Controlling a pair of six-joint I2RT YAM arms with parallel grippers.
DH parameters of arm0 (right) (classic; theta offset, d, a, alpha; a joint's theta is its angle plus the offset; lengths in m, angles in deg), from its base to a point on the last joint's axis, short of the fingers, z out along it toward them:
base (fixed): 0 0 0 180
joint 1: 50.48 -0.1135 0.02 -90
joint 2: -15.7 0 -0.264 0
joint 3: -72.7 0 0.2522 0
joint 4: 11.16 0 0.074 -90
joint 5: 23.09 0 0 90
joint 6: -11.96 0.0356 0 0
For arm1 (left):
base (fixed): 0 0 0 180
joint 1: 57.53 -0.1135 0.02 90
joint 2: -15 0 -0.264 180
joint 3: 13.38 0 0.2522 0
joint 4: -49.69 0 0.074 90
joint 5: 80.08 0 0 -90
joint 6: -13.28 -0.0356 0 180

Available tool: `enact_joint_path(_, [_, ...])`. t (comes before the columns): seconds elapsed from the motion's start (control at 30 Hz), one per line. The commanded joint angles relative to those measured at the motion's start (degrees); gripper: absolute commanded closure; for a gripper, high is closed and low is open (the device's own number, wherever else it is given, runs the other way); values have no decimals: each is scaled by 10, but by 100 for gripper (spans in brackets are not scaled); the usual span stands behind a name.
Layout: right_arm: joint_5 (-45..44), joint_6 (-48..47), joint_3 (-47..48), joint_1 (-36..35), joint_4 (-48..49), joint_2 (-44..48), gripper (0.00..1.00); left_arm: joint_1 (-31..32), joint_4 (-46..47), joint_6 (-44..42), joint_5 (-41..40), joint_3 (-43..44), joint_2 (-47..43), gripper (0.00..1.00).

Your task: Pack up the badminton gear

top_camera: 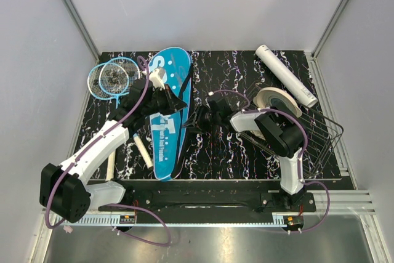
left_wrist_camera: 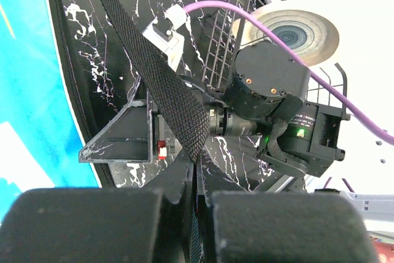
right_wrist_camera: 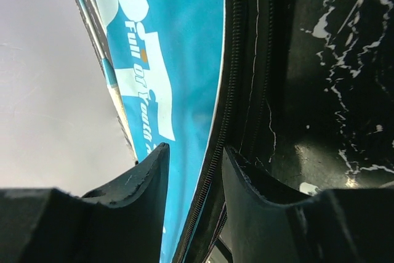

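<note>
Closest to the lens in your left wrist view, the two black, foam-textured fingers of your left gripper [left_wrist_camera: 196,192] are pressed fully together. They pinch a flat black woven strap [left_wrist_camera: 161,72], which runs taut from the pinch up toward 11 o'clock.

From above, the blue racket-shaped cover [top_camera: 165,147] lies flat on the black, white-veined marble-pattern table [top_camera: 234,158]. Its rounded head points to 12 o'clock and its narrow end to 6 o'clock, and it carries white lettering. Your left gripper sits over the cover's middle.

Your right gripper [right_wrist_camera: 194,164] reaches in from 3 o'clock to the cover's right edge. Its curved black fingers [right_wrist_camera: 144,180] stand partly apart. The cover's black zip edge runs between them, smooth blue fabric to one side and glossy table to the other. You cannot tell whether the fingers press on the edge.

Two rackets [top_camera: 111,78] with thin light-blue oval frames overlap at 10 o'clock, touching the cover's left side. Their white handles [top_camera: 146,154] stretch toward 5 and 6 o'clock.

A long, smooth white tube [top_camera: 286,75] lies tilted at 1 o'clock. Just beside it, a round plate [top_camera: 277,98] leans at the rim of a black wire basket [top_camera: 323,133] at 3 o'clock.
</note>
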Motion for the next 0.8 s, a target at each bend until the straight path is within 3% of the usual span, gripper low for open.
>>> enact_joint_path(0.0, [0,32,-7,-5,47,-16,55,-3,56,13,21,-5,-6,100])
enact_joint_path(0.23, [-29,75,4,-5,93,-38,64,-3,62,22,26,-20,-14,100])
enact_joint_path(0.3, [-52,71,7,-5,92,-32,73,-2,59,24,21,-26,-22,100])
enact_joint_path(0.4, [-98,38,13,-5,81,-8,97,-2,59,30,9,-48,-41,100])
enact_joint_path(0.43, [-107,18,10,-4,79,2,100,-2,56,32,1,-60,-46,100])
enact_joint_path(0.63, [-140,-48,-26,-4,67,89,100,-2,-11,35,-112,-89,-90,100])
enact_joint_path(0.77, [-181,-86,-50,-9,20,189,100,-4,-32,56,-180,-124,-78,74])
